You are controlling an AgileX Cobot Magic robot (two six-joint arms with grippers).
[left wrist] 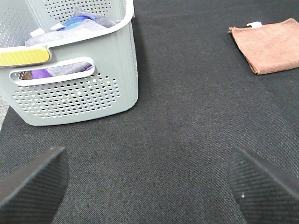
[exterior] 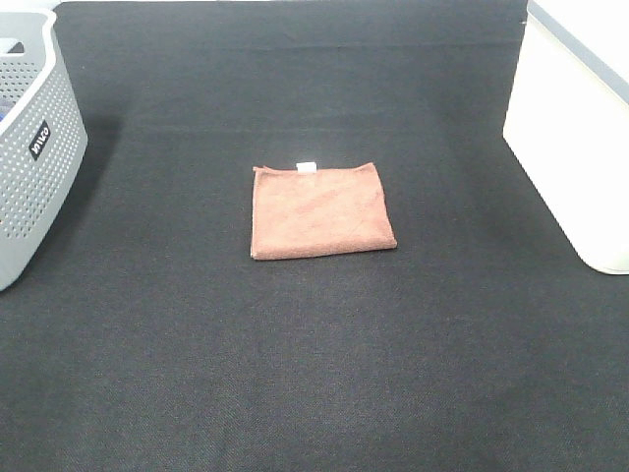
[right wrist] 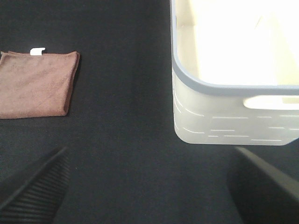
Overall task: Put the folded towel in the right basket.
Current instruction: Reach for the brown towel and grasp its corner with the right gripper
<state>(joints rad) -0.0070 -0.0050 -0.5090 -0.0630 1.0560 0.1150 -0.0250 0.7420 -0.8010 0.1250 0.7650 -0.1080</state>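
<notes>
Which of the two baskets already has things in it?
The grey perforated basket on the left: cloths lie inside. The white basket looks bare where visible.

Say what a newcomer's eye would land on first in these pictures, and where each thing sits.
The brown folded towel lies flat in the middle of the black mat, its white tag on the far edge. A grey perforated basket stands at the left edge with coloured cloths inside, and a white basket stands at the right edge.
</notes>
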